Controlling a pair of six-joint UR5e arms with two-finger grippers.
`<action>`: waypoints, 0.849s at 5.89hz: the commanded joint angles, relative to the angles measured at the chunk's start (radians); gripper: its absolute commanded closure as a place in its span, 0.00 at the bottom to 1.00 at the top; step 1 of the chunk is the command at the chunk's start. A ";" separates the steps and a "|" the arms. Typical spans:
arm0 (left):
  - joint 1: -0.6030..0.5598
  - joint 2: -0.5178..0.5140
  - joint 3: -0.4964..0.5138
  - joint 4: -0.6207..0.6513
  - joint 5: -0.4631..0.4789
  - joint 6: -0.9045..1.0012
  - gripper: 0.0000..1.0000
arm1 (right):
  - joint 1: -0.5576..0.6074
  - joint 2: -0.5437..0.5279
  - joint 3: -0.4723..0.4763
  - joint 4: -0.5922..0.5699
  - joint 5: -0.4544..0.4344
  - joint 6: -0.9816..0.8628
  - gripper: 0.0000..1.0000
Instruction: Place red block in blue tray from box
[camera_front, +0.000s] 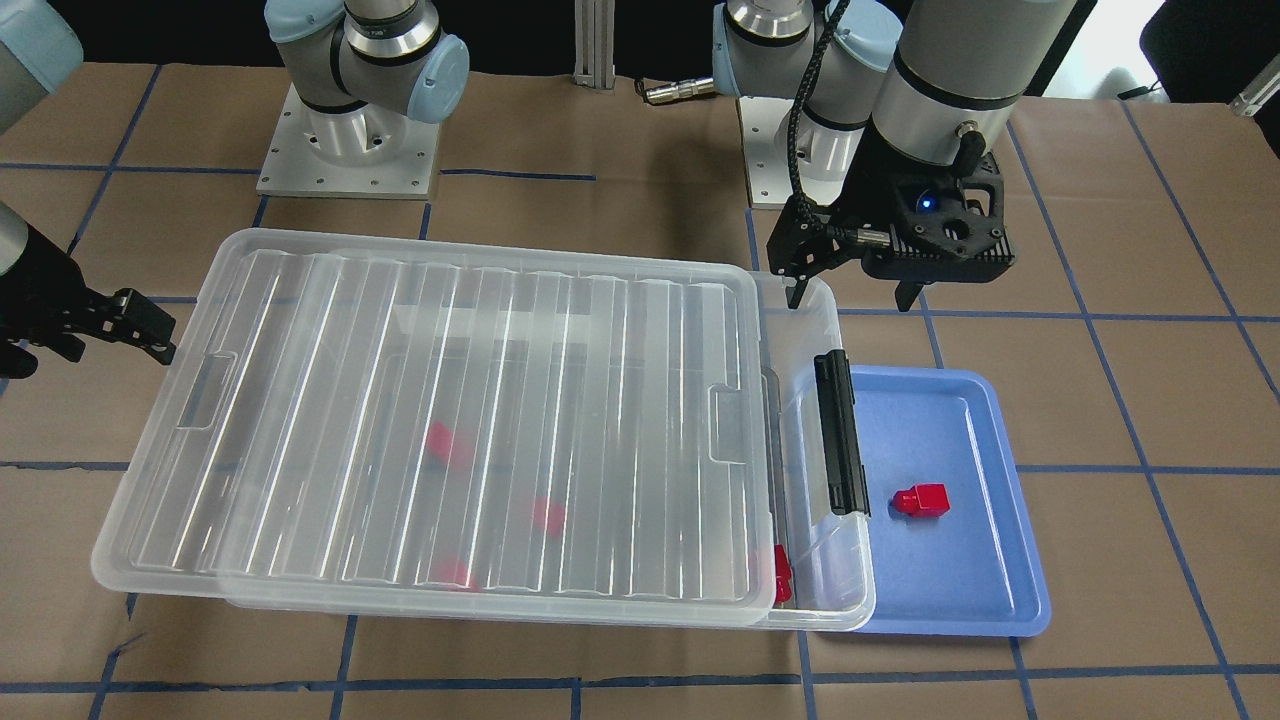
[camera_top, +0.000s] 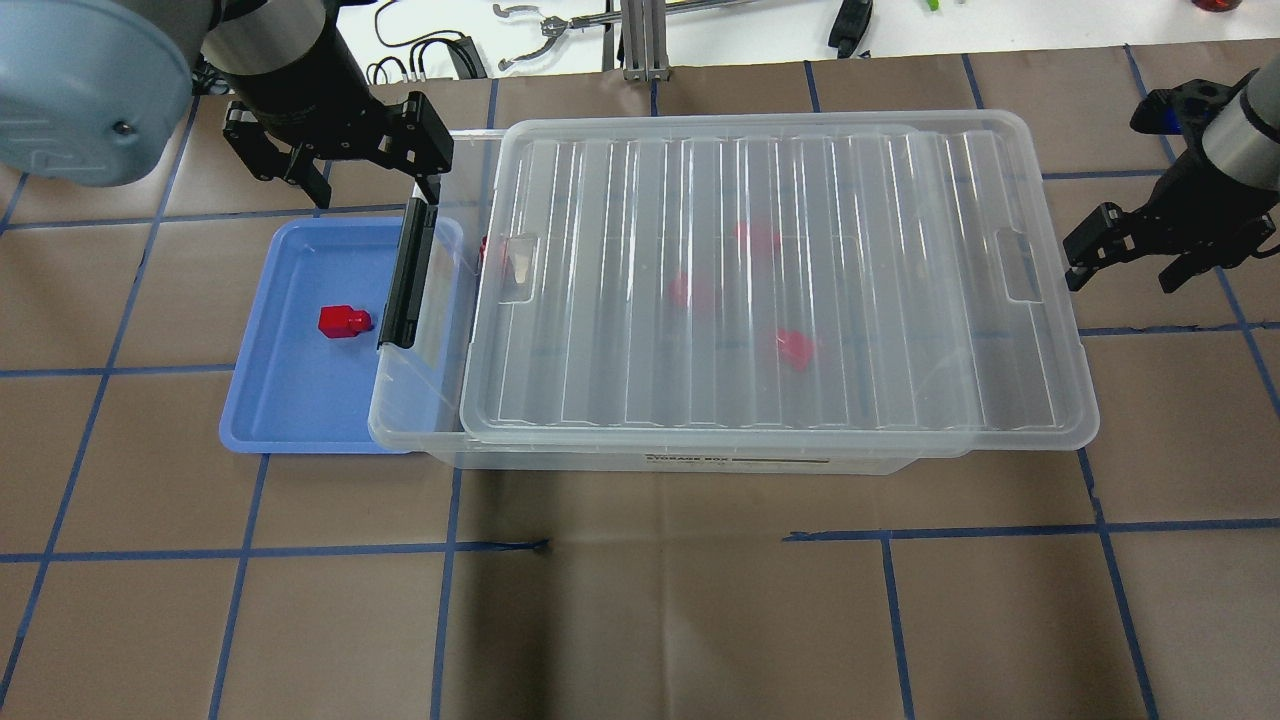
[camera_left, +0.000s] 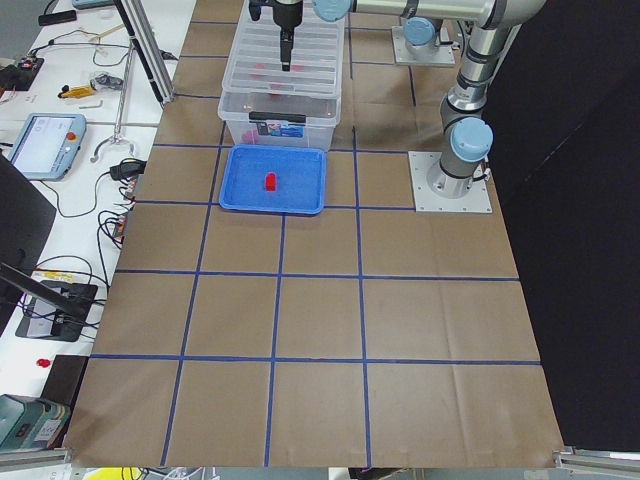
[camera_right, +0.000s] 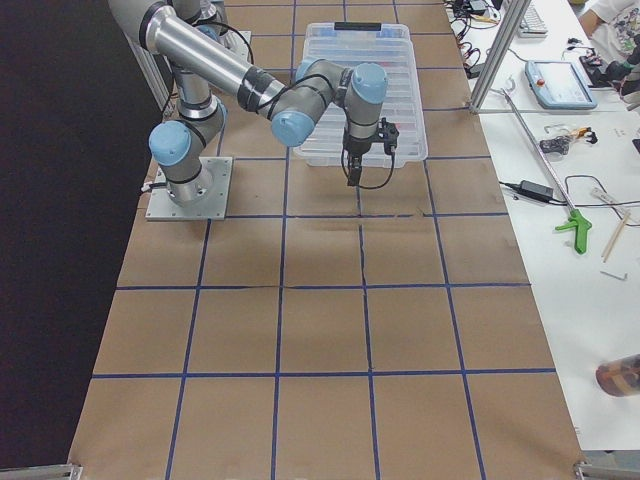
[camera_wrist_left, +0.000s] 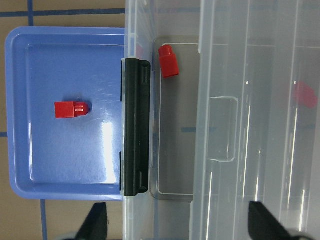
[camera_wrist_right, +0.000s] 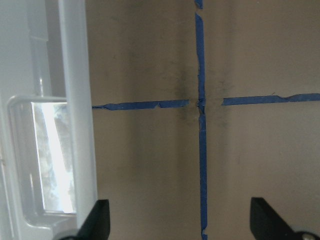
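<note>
One red block (camera_front: 922, 499) lies in the blue tray (camera_front: 960, 570); it also shows in the overhead view (camera_top: 343, 321) and the left wrist view (camera_wrist_left: 70, 109). The clear box (camera_front: 830, 330) stands beside the tray, and its ribbed lid (camera_front: 480, 420) is slid aside, leaving a gap at the tray end. Another red block (camera_wrist_left: 168, 61) lies in that gap. Three more red blocks (camera_top: 755, 237) show blurred under the lid. My left gripper (camera_front: 850, 300) is open and empty, above the box's far corner by the tray. My right gripper (camera_top: 1120, 280) is open and empty, just off the box's other end.
The black latch bar (camera_front: 838, 432) on the box's end overhangs the tray's rim. The table is brown paper with blue tape lines (camera_top: 240, 550). The arm bases (camera_front: 350, 150) stand behind the box. A bench with tools and cables (camera_top: 560, 25) lies beyond the table's edge opposite the arm bases.
</note>
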 joint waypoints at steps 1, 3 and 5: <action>0.000 0.007 -0.015 0.008 0.003 0.003 0.02 | 0.030 -0.003 0.007 0.000 0.005 0.027 0.00; 0.000 0.006 -0.010 0.008 0.009 0.003 0.02 | 0.046 -0.003 0.018 0.000 0.006 0.027 0.00; 0.002 0.004 -0.003 0.008 0.010 0.003 0.02 | 0.090 -0.003 0.016 -0.006 0.006 0.037 0.00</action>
